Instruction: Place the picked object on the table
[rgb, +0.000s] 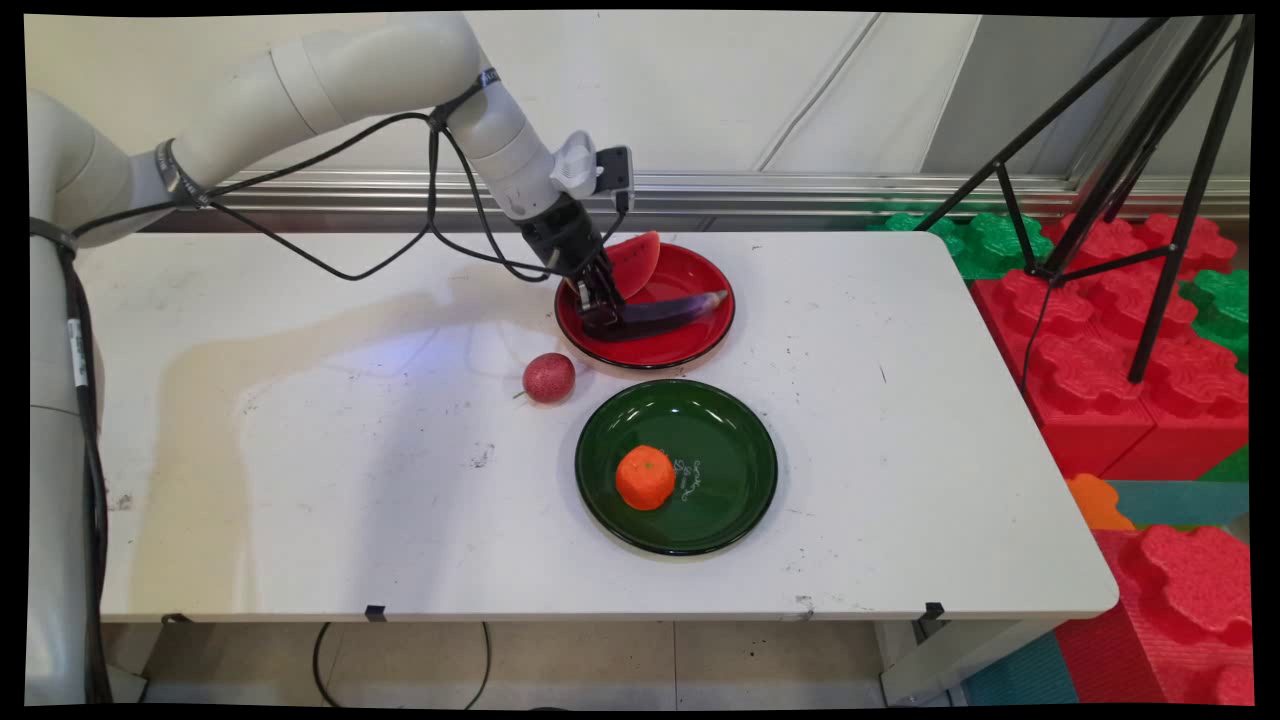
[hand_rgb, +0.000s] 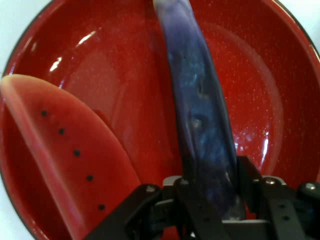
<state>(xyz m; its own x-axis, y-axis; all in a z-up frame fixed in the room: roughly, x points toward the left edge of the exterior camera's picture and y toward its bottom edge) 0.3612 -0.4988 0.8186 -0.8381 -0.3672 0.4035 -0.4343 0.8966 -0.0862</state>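
While its fingers (hand_rgb: 250, 180) pinch the near end of a purple eggplant (rgb: 665, 312) (hand_rgb: 200, 115), the hand (rgb: 600, 318) (hand_rgb: 212, 200) sits low over the red plate (rgb: 690, 345) (hand_rgb: 280, 75) at the tabletop's (rgb: 300, 450) far side. The eggplant lies across that plate, w/ a watermelon slice (rgb: 638, 262) (hand_rgb: 65, 150) just beside it, propped on the plate's far-left rim. The grip looks set & the eggplant rests on the dish, not lifted. The slice sits close by the hand, so there's little room on that side. Nearer the camera from the red plate: a green plate (rgb: 735, 490) w/ an orange (rgb: 645, 477) in it. A reddish round fruit (rgb: 548, 377) lies on bare tabletop, left of & just beside the red plate.
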